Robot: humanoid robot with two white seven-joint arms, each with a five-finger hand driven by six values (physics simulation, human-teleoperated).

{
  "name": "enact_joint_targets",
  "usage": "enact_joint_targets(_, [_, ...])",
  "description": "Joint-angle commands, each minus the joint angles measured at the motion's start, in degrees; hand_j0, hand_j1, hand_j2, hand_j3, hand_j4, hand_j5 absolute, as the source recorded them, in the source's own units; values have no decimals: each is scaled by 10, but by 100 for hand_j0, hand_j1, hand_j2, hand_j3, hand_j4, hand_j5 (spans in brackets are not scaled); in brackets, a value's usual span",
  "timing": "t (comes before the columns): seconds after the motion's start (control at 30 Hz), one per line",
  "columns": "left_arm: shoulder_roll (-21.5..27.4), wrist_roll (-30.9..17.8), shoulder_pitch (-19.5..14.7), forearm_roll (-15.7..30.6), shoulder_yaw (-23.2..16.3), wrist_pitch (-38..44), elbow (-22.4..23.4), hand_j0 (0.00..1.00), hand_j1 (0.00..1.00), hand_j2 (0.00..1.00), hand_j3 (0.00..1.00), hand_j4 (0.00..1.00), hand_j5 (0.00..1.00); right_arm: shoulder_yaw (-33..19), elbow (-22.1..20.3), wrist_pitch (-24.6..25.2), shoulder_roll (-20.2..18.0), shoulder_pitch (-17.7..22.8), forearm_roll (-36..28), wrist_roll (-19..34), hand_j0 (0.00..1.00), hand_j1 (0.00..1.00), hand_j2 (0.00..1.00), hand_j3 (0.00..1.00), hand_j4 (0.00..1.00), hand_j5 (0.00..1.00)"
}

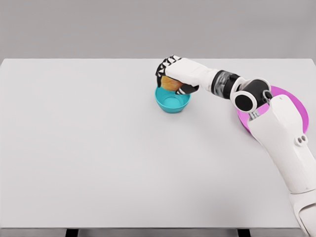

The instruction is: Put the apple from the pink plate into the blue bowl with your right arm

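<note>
Orange-yellow, the apple (171, 83) sits clasped in the right hand (174, 76), whose black-tipped fingers (163, 67) curl around it just above the blue bowl (172, 100). The pink plate (296, 106) lies well apart on the pale bench (89, 148), partly behind the arm.

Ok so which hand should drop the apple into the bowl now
The right hand: it already grips the apple directly above the blue bowl. No left arm shows in the picture.
</note>
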Motion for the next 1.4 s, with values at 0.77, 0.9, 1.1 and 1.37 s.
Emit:
enact_joint_targets(0.77, [0, 0, 0, 0, 0, 0, 0, 100, 100, 100, 100, 100, 100, -4, -104, 47, -30, 18, -3, -1, 100, 100, 100, 100, 100, 100])
enact_joint_targets(0.9, [0, 0, 0, 0, 0, 0, 0, 100, 100, 100, 100, 100, 100, -5, -131, 57, -49, 26, -3, -1, 100, 100, 100, 100, 100, 100])
enact_joint_targets(1.1, [0, 0, 0, 0, 0, 0, 0, 100, 100, 100, 100, 100, 100, -15, -168, 15, -151, 46, -110, -1, 100, 100, 100, 100, 100, 100])
enact_joint_targets(1.37, [0, 0, -3, 2, 3, 0, -7, 100, 100, 100, 100, 100, 100, -16, -175, -67, -242, 42, -234, -1, 100, 100, 100, 100, 100, 100])
